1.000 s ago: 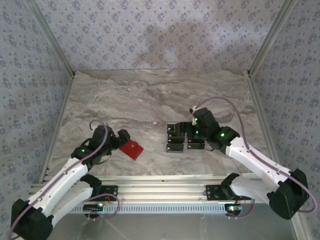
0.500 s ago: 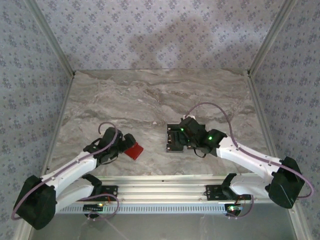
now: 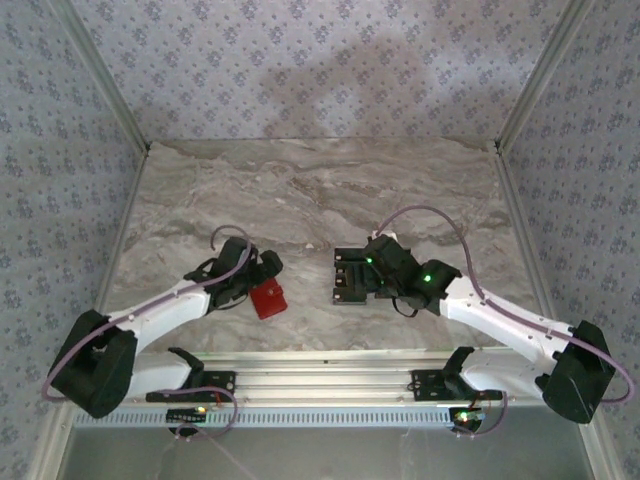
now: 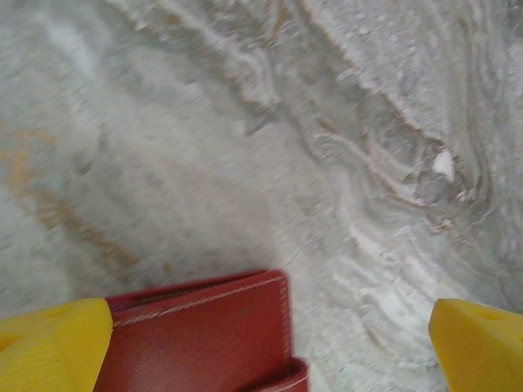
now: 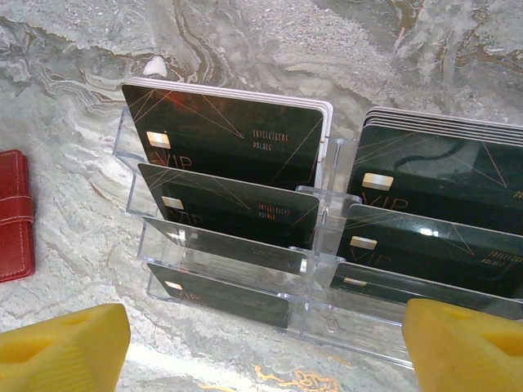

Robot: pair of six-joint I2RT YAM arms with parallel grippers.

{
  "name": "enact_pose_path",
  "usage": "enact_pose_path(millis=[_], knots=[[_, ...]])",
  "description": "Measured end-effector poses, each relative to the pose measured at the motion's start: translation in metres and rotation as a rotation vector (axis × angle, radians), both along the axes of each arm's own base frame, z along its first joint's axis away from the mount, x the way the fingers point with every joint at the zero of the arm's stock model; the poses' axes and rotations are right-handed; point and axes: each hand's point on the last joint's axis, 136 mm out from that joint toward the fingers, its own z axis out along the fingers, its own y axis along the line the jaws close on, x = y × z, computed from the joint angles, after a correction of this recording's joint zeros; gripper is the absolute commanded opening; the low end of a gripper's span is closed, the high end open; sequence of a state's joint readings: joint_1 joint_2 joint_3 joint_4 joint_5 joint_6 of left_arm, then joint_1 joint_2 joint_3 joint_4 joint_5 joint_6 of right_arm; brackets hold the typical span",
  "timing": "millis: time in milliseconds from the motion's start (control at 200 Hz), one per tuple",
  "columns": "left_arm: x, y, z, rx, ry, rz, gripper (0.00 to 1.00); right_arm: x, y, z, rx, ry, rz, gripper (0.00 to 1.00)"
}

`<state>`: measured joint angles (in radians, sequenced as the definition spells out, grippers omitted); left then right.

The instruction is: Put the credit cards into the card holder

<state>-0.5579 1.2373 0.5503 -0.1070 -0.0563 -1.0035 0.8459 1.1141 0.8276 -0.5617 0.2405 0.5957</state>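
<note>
The red card holder (image 3: 268, 299) lies shut and flat on the marble table, left of centre. My left gripper (image 3: 262, 272) hovers over its far edge, open. In the left wrist view the card holder (image 4: 204, 335) sits low between the yellow fingers (image 4: 49, 347), with its small tab at the bottom. The dark credit cards (image 5: 237, 147) stand in stepped rows in a clear acrylic rack (image 5: 327, 327), with a second column of cards (image 5: 441, 180) to the right. My right gripper (image 5: 261, 351) is open just in front of the rack, holding nothing. From above, my right gripper (image 3: 372, 265) covers part of the cards (image 3: 348, 281).
The table (image 3: 300, 190) is walled by patterned panels at the back and sides. An aluminium rail (image 3: 330, 365) runs along the near edge. In the right wrist view the card holder (image 5: 15, 214) shows at the far left, apart from the rack.
My left arm has swung right and forward until its gripper is over the card holder. My right gripper has moved only a little, over the card rack.
</note>
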Motion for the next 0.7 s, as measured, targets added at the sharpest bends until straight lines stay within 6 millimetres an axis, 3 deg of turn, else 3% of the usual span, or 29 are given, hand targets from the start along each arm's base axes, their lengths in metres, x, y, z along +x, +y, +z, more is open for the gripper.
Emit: enact_pose_path(millis=[170,290,445,580,700], knots=[[0.018,-0.014,0.012,-0.006,-0.028,-0.033,1.0,0.001,0.003,0.008,0.011,-0.007,0.003,0.84],[0.021,-0.01,0.022,-0.01,-0.051,-0.032,1.0,-0.001,0.02,0.022,0.032,-0.019,0.04,0.81],[0.025,0.023,0.041,0.001,-0.081,0.042,1.0,-0.006,0.055,0.025,0.023,0.003,0.102,0.78],[0.027,0.06,0.053,0.023,-0.087,0.125,1.0,-0.007,0.095,0.007,-0.039,0.064,0.166,0.71],[0.024,0.086,0.05,0.051,-0.061,0.173,1.0,-0.003,0.135,-0.009,-0.102,0.104,0.227,0.64]])
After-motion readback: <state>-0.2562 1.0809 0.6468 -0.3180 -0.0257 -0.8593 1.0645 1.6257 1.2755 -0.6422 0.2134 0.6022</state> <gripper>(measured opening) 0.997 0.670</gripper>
